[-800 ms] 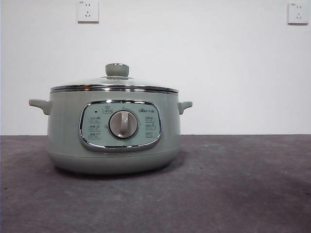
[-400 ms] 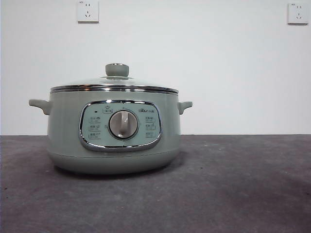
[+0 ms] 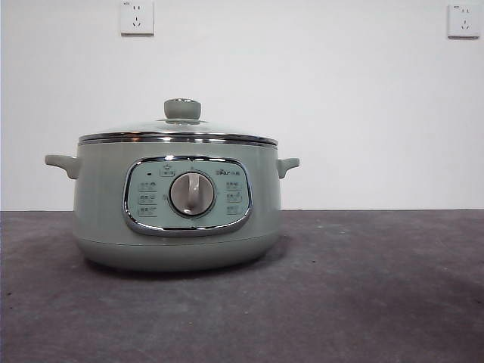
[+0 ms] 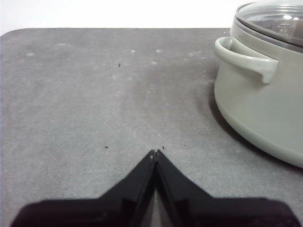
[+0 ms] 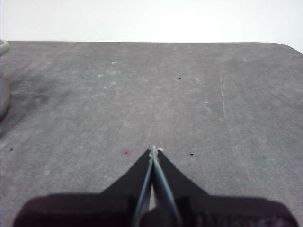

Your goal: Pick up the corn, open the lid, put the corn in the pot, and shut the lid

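Observation:
The pale sage-green pot [image 3: 178, 204] stands on the grey table, left of centre in the front view, its dial panel facing the camera. The glass lid [image 3: 178, 130] with its green knob rests shut on the pot. No corn shows in any view. My left gripper [image 4: 155, 152] is shut and empty, low over bare table, with the pot [image 4: 265, 90] and one side handle beside it. Over bare table on the pot's other side, my right gripper [image 5: 154, 149] is shut and empty too; only a sliver of the pot [image 5: 3, 80] shows at that view's edge.
A white wall with two power sockets [image 3: 137, 17] [image 3: 463, 20] stands behind the table. The grey table [image 3: 363, 287] stretches out to the right of the pot. Neither arm shows in the front view.

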